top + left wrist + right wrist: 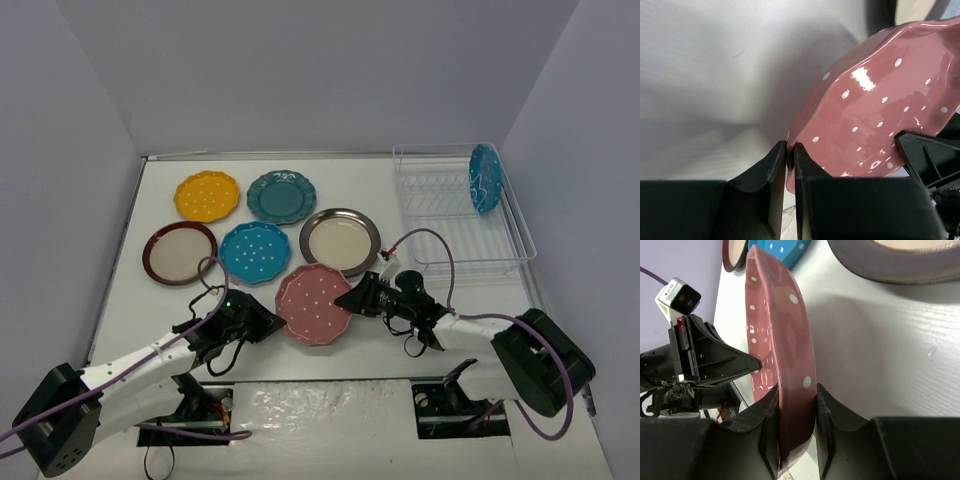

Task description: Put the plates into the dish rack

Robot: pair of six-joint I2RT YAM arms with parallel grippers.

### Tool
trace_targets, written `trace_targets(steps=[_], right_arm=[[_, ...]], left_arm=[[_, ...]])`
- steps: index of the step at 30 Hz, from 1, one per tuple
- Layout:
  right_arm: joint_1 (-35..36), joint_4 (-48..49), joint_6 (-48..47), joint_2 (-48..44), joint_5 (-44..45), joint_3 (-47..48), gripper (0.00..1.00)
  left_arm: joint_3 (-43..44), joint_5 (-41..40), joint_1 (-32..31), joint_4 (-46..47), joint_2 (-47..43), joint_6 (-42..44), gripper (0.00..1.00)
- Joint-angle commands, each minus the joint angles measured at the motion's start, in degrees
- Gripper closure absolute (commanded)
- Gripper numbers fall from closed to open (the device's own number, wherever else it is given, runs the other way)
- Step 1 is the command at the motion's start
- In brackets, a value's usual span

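Centrally, pink dotted plate tilted over the bench, right pincer clamping its rim, left pincer closed at the opposite edge, blue dotted plate and brown-rimmed plate just behind, dish rack well apart.

Several plates lie on the desk left of the dish rack, the nearest plate in front; another plate stands in the rack's far right end.
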Motion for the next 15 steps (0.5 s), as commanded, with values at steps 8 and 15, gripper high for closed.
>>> trace_targets(steps=[8, 15], right_arm=[[0.87, -21.18, -14.21, -21.48, 8.33, 11.99, 1.0], [0.78, -35.37, -24.71, -24.56, 16.53, 21.36, 1.0]], left_arm=[[8.74, 0.61, -1.19, 4.65, -1.78, 5.96, 0.71], [18.82, -7.37, -1.19, -12.74, -3.45, 16.8, 0.22]])
